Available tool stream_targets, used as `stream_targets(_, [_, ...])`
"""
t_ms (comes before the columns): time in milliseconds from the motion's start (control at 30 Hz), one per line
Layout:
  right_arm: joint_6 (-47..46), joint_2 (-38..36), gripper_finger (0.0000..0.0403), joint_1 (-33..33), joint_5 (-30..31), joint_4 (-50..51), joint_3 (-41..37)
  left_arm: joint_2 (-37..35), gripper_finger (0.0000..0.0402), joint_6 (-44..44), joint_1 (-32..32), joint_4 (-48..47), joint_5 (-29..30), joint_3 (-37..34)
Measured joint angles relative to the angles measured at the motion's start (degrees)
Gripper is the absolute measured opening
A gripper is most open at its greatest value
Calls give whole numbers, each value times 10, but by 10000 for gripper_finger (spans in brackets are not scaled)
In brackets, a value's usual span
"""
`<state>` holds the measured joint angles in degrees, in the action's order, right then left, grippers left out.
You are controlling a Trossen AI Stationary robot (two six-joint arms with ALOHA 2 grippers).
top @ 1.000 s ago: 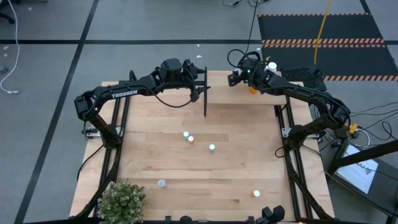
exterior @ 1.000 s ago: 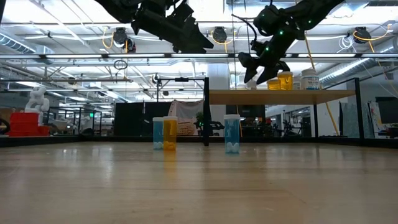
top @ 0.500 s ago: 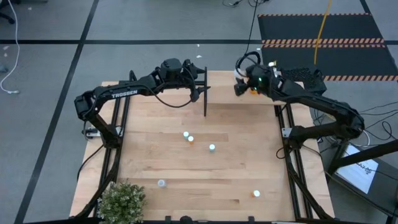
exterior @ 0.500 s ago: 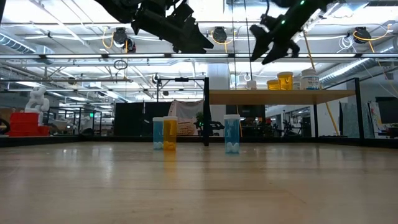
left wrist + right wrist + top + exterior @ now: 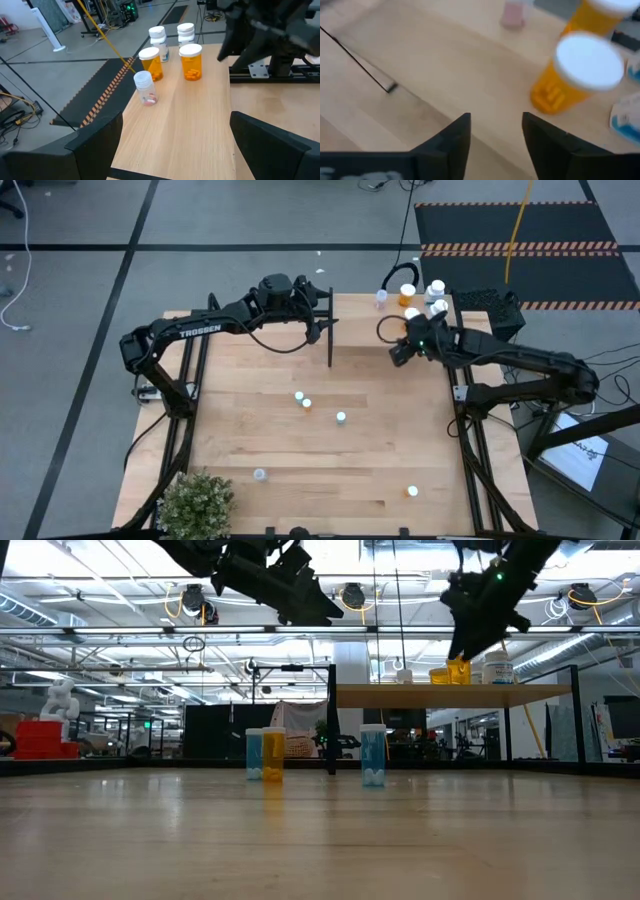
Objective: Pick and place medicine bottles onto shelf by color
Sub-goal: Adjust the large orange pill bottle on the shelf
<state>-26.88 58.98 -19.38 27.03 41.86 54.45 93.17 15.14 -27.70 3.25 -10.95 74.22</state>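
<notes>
hovering: right gripper (image 5: 398, 352) above the shelf (image 5: 450, 695), near its front edge
right fingers: parted, nothing between them
left gripper (image 5: 322, 320): raised by the shelf's black upright (image 5: 330, 330), spread wide, empty
on shelf: two orange bottles (image 5: 191, 61), two white-capped pale ones and a small clear bottle (image 5: 145, 88), grouped at the far end
on table (image 5: 380, 470): blue bottle (image 5: 373, 755), blue and orange bottle pair (image 5: 264, 753), two more nearer the front edge
</notes>
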Motion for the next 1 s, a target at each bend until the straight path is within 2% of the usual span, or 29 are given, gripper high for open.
stream_targets(367, [-2,-12,93,-30,78,-6,-40,0,369,0,0,0,0,0])
stream_targets(467, [11,-12,81,-46,78,-30,-52,0,369,0,0,0,0,0])
stream_targets(733, [48,-12,64,-73,74,-97,-77,0,369,2,0,0,0,0])
stream_targets(1000, [64,-12,63,-80,52,-104,-78,0,369,1,0,0,0,0])
